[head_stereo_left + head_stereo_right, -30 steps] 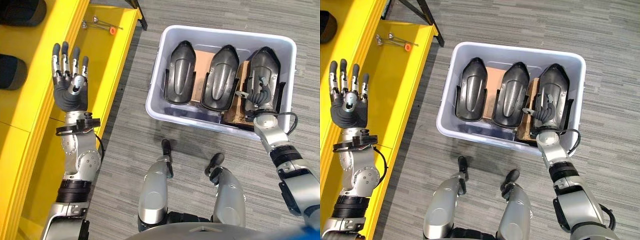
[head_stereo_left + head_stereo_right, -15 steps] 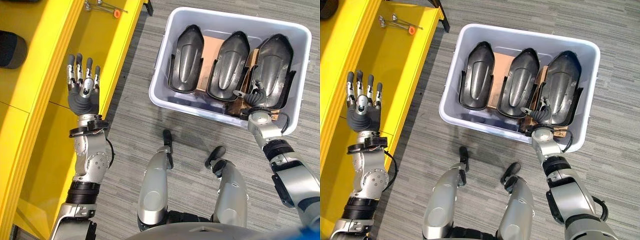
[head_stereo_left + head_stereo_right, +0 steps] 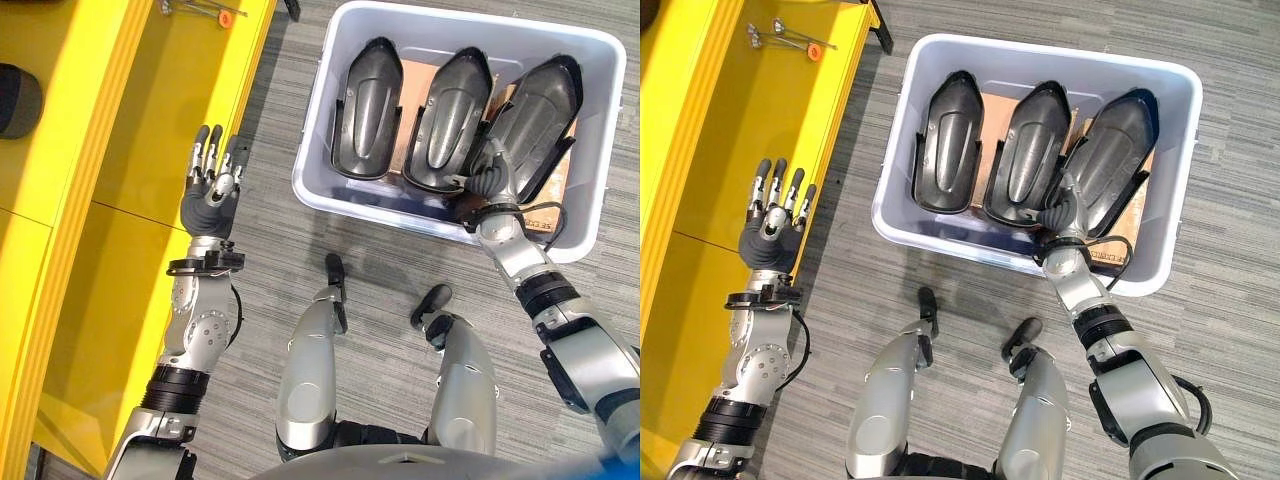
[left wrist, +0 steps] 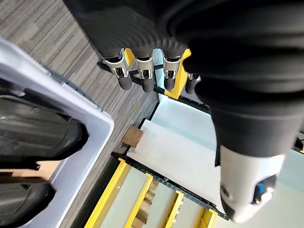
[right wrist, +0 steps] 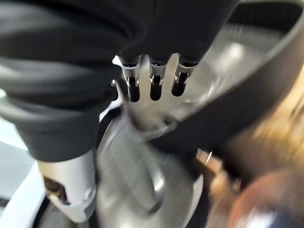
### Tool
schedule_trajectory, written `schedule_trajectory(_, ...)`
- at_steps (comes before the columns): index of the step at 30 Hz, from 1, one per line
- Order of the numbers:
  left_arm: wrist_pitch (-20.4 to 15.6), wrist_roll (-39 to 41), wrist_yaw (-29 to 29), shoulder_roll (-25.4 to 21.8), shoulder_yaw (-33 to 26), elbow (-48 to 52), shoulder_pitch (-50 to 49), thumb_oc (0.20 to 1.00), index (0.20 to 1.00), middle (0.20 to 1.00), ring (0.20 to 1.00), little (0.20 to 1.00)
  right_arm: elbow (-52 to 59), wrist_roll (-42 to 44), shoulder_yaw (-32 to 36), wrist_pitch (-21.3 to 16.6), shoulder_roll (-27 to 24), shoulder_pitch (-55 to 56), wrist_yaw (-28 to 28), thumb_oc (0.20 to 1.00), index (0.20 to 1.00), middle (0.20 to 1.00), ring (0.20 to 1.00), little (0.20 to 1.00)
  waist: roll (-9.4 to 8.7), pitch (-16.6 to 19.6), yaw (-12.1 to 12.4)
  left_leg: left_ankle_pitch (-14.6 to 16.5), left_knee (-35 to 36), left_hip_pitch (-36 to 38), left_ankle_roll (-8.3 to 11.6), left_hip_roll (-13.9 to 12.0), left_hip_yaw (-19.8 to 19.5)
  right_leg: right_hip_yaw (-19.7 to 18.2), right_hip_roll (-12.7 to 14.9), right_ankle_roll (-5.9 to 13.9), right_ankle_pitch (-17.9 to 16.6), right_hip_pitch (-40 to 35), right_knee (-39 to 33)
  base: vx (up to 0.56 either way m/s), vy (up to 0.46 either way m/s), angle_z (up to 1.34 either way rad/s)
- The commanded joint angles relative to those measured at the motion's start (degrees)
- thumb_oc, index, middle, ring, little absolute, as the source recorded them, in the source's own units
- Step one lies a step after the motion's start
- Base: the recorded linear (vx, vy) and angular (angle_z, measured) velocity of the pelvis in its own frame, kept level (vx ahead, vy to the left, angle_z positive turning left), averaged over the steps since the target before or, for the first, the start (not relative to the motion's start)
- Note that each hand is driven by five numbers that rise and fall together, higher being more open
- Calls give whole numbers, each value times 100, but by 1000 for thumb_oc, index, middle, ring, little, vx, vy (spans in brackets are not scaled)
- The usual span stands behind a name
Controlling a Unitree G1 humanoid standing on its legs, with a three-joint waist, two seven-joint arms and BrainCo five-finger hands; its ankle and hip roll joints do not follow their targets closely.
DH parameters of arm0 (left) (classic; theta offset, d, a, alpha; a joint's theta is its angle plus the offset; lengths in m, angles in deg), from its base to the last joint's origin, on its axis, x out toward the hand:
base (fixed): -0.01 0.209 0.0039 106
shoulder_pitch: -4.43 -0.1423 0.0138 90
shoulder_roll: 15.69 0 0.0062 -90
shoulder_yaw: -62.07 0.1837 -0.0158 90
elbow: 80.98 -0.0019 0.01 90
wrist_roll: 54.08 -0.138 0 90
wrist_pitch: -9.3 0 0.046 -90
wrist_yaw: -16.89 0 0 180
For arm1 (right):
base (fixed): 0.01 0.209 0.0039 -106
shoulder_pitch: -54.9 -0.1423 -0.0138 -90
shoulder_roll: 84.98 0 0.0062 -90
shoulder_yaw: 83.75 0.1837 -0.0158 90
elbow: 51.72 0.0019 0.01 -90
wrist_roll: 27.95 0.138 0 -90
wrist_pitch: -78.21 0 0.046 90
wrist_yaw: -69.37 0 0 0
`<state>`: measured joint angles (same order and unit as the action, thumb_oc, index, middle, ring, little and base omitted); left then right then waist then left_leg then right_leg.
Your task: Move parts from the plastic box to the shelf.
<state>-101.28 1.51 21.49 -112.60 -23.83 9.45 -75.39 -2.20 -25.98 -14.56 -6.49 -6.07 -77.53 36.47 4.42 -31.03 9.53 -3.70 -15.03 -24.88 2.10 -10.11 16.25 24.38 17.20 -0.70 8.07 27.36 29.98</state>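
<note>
Left eye view: right robot hand [image 3: 489,178] against tilted rightmost part [image 3: 533,118] at plastic box's [image 3: 330,197] near wall. Left robot hand [image 3: 208,190], fingers straight, at yellow shelf [image 3: 140,130] edge; bare floor between.

left robot hand [image 3: 212,190] raised, fingers straight, right robot hand [image 3: 490,180] fingers spread

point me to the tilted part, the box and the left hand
tilted part [image 3: 540,110], left eye view, on its domed back
box [image 3: 440,222], left eye view, on its near wall
left hand [image 3: 207,205], left eye view, on its dark cover
</note>
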Motion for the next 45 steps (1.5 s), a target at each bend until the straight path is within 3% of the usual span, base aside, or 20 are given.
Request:
schedule_trajectory(1,-276,6,62,12,125,331,44,1000,1000,1000,1000,1000,-34,-902,104,-344,-80,-206,-1298,1000,1000,1000,1000,1000,161,124,-9,130,294,141,197,32,0,-179,32,543,17,-55,137,-33,36,0)
schedule_trajectory(6,-414,58,28,30,341,320,97,1000,1000,1000,1000,1000,298,-2059,302,-534,-198,-229,-2350,1000,1000,1000,1000,1000,235,124,-105,122,366,172,182,67,37,-245,2,583,-25,-45,52,-25,49,-8)
schedule_trajectory(7,-477,-168,59,27,422,370,88,1000,1000,1000,1000,1000,866,-2161,408,-1120,-231,-183,-2473,1000,1000,1000,1000,1000,242,124,-188,122,419,227,183,68,72,-305,-37,596,-21,-70,-10,-3,97,-8)
schedule_trajectory(9,-334,-67,259,3,459,500,14,1000,1000,1000,1000,1000,1545,-2201,608,-1374,-238,92,-2557,1000,1000,1000,1000,1000,228,124,-284,120,471,315,192,71,110,-359,-77,609,-25,-124,-71,18,95,-18)
schedule_trajectory(12,-398,-240,470,-42,560,764,-174,1000,1000,1000,1000,1000,2554,-1746,985,-1361,16,842,-2464,1000,1000,1000,1000,1000,221,124,-581,146,629,563,204,84,258,-545,-179,643,-70,-233,-293,36,135,-30)
schedule_trajectory(17,-546,-203,585,-78,618,776,-210,1000,1000,1000,1000,1000,2285,-392,1054,-1233,289,1151,-1939,1000,1000,1000,1000,1000,252,124,-720,162,745,761,188,118,368,-675,-222,632,-117,-370,-497,29,59,-28)
schedule_trajectory(21,-466,-169,572,-95,610,751,-172,1000,1000,1000,1000,1000,2136,-96,1126,-1279,343,1092,-1954,1000,1000,1000,1000,1000,266,124,-717,166,740,771,183,131,368,-676,-221,626,-105,-384,-483,11,5,-6)
schedule_trajectory(24,-295,-56,702,-105,642,753,-63,1000,1000,1000,1000,1000,1666,389,1343,-1319,344,802,-1641,1000,1000,1000,1000,1000,330,124,-651,194,684,729,166,170,310,-669,-193,584,-40,-336,-343,21,-5,3)
schedule_trajectory(27,-87,-43,896,-109,703,793,41,1000,1000,1000,1000,1000,1355,322,1399,-1381,252,450,-1414,1000,1000,1000,1000,1000,382,124,-574,201,632,662,154,191,269,-639,-159,557,-1,-282,-231,25,-14,4)
schedule_trajectory(32,68,-48,714,-164,749,916,88,1000,1000,1000,1000,1000,1331,92,1386,-1394,134,217,-1328,1000,1000,1000,1000,1000,410,124,-521,207,572,592,143,200,237,-614,-133,543,29,-210,-108,21,-13,4)
schedule_trajectory(41,373,-57,853,-240,767,989,33,1000,1000,1000,1000,1000,1350,170,1263,-785,115,-42,-1321,1000,1000,1000,1000,1000,453,124,-432,230,467,475,129,197,221,-576,-69,512,80,-93,79,23,2,8)
schedule_trajectory(45,318,4,836,-263,818,908,37,1000,1000,1000,1000,1000,735,781,1411,-904,117,6,-1439,1000,1000,1000,1000,1000,499,124,-412,238,398,336,132,175,213,-572,-32,508,107,39,185,0,0,0)
